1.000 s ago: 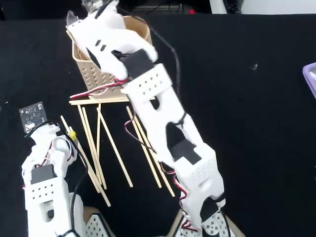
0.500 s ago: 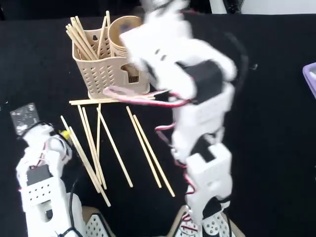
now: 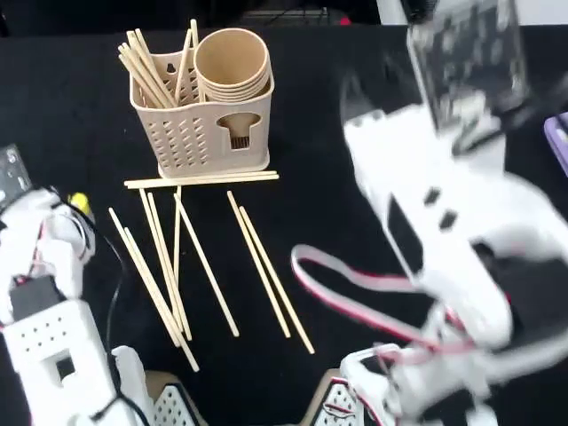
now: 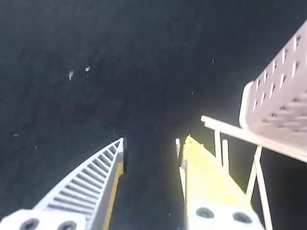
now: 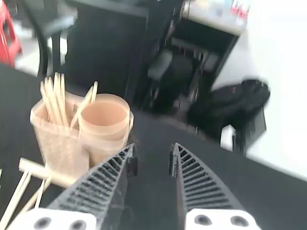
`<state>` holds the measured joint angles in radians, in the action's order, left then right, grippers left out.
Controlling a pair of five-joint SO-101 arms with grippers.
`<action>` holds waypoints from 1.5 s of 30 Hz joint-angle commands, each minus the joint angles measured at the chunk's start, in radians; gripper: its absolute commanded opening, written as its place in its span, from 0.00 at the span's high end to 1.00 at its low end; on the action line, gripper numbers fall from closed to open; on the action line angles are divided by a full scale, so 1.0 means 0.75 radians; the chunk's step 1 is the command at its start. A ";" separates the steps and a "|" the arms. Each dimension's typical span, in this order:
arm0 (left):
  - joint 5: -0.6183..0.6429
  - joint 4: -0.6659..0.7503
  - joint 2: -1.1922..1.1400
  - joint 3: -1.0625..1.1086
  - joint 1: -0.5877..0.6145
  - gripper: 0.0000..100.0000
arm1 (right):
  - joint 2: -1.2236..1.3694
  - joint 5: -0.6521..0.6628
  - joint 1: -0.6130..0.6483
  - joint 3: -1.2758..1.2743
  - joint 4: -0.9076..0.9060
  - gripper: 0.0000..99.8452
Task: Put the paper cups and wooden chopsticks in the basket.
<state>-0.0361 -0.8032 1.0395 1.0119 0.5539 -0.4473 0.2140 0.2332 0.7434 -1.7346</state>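
2 sets of jaws apart — loose chopsticks near left set, far from right.

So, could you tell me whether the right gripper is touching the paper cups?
Apart. The high view shows bare table between the right arm and the paper cups; the right gripper is open and empty.

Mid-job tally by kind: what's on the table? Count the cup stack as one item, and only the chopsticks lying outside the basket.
basket: 1
paper cup stack, standing in the basket: 1
loose chopsticks on the table: about 10 (the left ones overlap)
Total: about 12
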 commanded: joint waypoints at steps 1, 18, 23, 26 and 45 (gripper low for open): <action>-0.018 -0.004 -0.284 -0.269 0.011 0.79 | -0.398 0.014 -0.023 -0.688 0.037 0.88; -0.006 -0.636 -1.741 -1.672 -0.114 0.80 | -1.288 0.002 -0.227 -2.839 1.272 0.88; -0.006 -0.646 -1.952 -1.891 -0.150 0.80 | -1.296 -0.086 -0.233 -2.988 1.399 0.93; 0.020 -0.646 -2.036 -1.961 -0.171 0.80 | -1.296 -0.110 -0.233 -3.051 1.453 0.98; 0.520 -0.853 -2.183 -2.043 -0.310 0.79 | -1.296 -0.102 -0.227 -3.205 1.631 0.98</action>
<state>0.3429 -1.4231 -0.6099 -0.4687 0.3498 -1.3986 0.1435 0.0706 -1.6671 -0.5378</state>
